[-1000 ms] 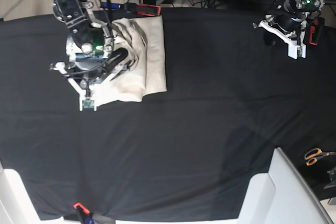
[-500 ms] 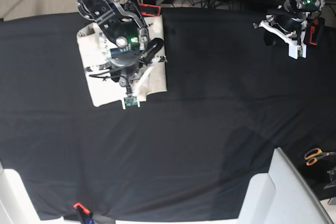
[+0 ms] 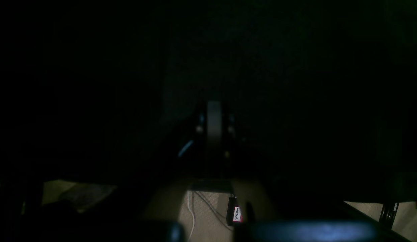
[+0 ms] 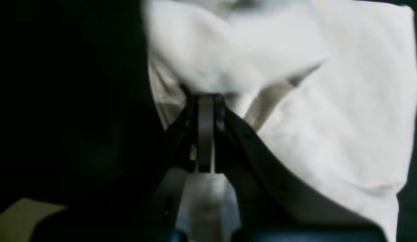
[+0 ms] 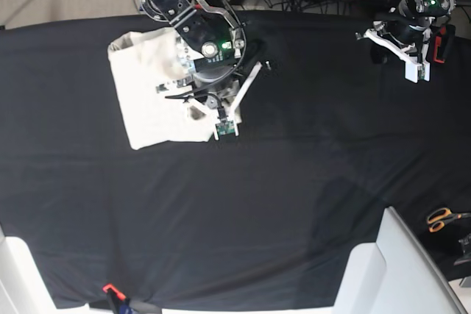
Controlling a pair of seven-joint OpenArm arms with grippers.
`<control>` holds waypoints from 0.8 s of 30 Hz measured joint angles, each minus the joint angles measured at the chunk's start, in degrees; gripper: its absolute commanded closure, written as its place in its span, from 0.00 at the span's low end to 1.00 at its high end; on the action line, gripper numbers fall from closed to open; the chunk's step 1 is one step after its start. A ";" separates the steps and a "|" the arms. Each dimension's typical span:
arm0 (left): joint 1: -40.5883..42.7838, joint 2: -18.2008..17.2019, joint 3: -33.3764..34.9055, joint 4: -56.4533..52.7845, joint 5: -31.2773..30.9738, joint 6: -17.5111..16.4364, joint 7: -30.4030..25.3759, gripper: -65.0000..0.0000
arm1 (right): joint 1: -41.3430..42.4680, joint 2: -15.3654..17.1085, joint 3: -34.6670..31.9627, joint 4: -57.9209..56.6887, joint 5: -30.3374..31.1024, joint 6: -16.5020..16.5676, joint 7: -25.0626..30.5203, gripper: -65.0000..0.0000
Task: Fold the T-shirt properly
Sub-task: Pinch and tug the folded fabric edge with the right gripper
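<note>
Gripping a bunched fold of the T-shirt, my right gripper has its two dark fingers pressed together on the cloth, which rises in a soft, blurred hump just beyond the tips in the right wrist view. From above, the cream T-shirt lies folded into a rough rectangle on the black tablecloth, toward the far left part of the table, with my right arm reaching over its right edge and covering that side of it. The shirt's left and near edges lie flat on the cloth; the part beside the arm is lifted and rumpled.

My left gripper hangs over the far right corner of the table, well apart from the shirt, holding nothing. Its own camera view is almost entirely dark; only a patch of floor and the dark fingers show, the fingers closed against each other with no gap.

A pair of orange-handled scissors lies on the black tablecloth at the right edge of the view, near a white box at the near right corner.
</note>
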 measured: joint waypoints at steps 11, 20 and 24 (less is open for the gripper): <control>0.02 0.00 -0.02 0.00 0.02 0.02 -0.02 1.00 | 0.17 2.43 -10.19 13.16 0.17 0.11 -5.75 1.00; 0.00 -0.15 -0.13 0.00 0.09 0.02 0.00 1.00 | -0.26 7.32 -0.17 16.09 0.09 -0.02 -5.73 1.00; 0.00 0.04 -0.11 0.00 -0.02 0.00 0.00 1.00 | -4.90 8.33 5.31 12.70 -0.81 -0.52 -1.18 1.00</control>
